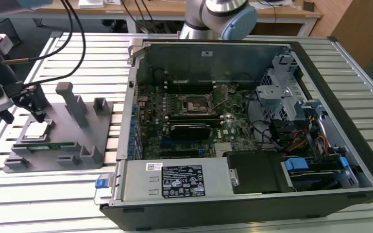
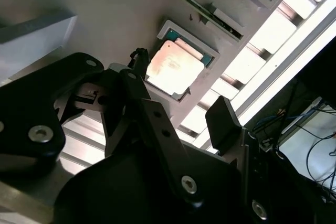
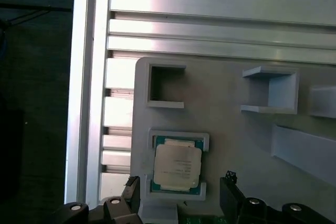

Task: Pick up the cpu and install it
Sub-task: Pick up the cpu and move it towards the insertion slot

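Slatted metal table (image 1: 76,53): grey fixture (image 1: 50,162), open computer case (image 1: 206,58).

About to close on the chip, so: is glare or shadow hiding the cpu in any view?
First wrist view: cpu evenly lit, edges clear; table slats beyond it glare. Second wrist view: cpu lid washed pale by reflection, table slats blown white, pincer dark in the foreground. Exterior view: cpu plain, no glare.
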Controlling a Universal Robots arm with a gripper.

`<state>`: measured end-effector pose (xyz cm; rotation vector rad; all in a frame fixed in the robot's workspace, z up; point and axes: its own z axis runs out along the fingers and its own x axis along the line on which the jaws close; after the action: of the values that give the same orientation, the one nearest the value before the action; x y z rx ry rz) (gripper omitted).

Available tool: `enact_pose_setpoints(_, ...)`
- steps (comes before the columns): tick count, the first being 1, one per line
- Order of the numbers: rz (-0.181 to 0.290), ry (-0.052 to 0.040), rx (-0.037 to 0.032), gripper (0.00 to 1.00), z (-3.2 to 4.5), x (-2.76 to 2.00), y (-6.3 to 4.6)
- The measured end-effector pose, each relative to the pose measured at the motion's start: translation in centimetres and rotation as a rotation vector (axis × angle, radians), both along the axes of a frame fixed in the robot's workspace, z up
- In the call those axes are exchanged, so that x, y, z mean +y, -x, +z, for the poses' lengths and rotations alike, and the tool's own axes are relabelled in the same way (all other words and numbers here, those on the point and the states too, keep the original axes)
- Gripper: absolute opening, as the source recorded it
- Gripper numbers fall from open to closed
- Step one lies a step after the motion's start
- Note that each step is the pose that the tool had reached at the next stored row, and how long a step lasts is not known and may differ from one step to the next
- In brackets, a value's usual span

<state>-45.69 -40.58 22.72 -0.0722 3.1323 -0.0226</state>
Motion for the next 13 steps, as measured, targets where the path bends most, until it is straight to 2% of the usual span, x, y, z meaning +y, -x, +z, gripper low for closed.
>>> enact_pose_setpoints(5,0.008,0.0,-0.0027,0.71,-0.91,-0.01,0.1)
enact_pose_setpoints(8,0.007,0.0012,-0.0076,0.71,-1.41,0.04,0.2)
enact_pose_setpoints(13,0.004,0.0013,-0.0082,0.71,-2.2,0.05,0.2)
